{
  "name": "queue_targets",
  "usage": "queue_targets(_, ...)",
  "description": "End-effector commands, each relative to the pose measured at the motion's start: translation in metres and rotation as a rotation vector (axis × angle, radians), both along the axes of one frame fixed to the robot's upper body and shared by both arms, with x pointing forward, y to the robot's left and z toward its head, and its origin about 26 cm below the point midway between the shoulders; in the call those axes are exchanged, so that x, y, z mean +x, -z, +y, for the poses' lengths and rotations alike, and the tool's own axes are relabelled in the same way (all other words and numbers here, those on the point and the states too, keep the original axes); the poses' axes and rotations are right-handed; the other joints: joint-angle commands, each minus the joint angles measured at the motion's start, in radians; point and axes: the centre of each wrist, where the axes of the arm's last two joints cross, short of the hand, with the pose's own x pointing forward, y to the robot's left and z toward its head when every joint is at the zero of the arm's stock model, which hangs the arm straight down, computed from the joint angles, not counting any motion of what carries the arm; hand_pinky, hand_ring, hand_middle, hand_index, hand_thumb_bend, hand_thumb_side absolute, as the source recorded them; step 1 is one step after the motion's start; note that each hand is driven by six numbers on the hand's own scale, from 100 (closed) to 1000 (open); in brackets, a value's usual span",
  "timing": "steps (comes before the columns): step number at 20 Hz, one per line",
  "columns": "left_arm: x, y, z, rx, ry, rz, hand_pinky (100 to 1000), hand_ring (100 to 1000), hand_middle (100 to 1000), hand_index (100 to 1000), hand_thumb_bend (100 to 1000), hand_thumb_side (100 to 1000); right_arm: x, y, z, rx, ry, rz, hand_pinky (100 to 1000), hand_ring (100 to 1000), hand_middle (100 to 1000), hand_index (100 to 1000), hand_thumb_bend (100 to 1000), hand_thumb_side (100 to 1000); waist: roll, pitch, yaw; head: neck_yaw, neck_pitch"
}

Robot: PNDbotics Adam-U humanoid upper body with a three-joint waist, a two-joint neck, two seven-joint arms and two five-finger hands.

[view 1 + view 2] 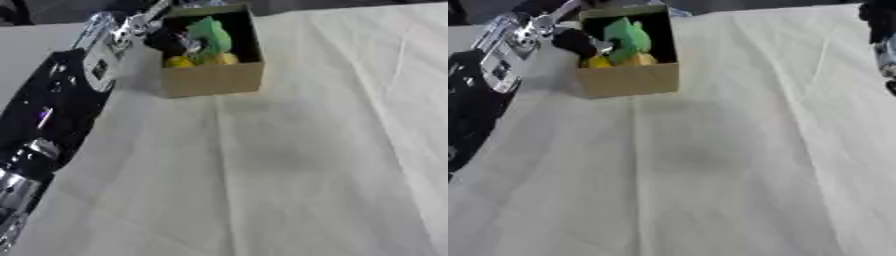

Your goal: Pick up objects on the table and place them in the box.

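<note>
A small open cardboard box (pixel 213 79) stands on the white cloth at the far side of the table. Inside it lies a green object (pixel 210 34) on top of yellow pieces (pixel 180 62). My left arm comes up from the lower left edge, and my left hand (pixel 168 40) is inside the box's left side, right against the green object. The hand is open and does not hold it. My right hand (pixel 879 22) shows only in the right eye view, as a dark shape at the upper right edge, well away from the box.
A wrinkled white cloth (pixel 289 165) covers the table from the box to the near edge. My black and silver left forearm (pixel 61 100) crosses the left side. Dark background lies beyond the far edge.
</note>
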Motion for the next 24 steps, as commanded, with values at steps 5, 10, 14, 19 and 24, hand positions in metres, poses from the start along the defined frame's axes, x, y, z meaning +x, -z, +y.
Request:
queue_targets(5,-0.072,-0.055,0.033,-0.228,0.107,-0.226,866,748,696,816,262,426,-0.005,-0.009,-0.006,-0.017,0.016,-0.039,784,761,687,834,100,618,-0.01,-0.049,0.025,-0.025,0.025)
queue_targets(10,-0.14,-0.036,0.074,-0.352,0.143,-0.263,867,727,673,803,265,455,-0.006,-0.005,-0.011,0.001,0.042,-0.038,784,761,687,834,100,616,-0.022,-0.064,0.049,-0.049,0.041)
queue_targets(14,-0.171,-0.004,0.092,-0.52,0.107,-0.232,872,717,661,800,259,476,-0.007,-0.002,-0.013,0.025,0.057,-0.04,782,759,685,834,100,614,-0.031,-0.076,0.068,-0.058,0.048)
queue_targets(19,-0.177,0.041,0.111,-0.781,0.028,-0.255,881,713,656,804,278,496,-0.007,0.0,-0.012,0.05,0.053,-0.037,781,754,682,838,100,613,-0.04,-0.09,0.09,-0.068,0.066)
queue_targets(24,-0.18,0.066,0.121,-0.935,0.0,-0.31,886,717,662,808,295,509,-0.006,0.002,-0.011,0.064,0.049,-0.034,782,749,644,850,100,620,-0.048,-0.096,0.102,-0.073,0.073)
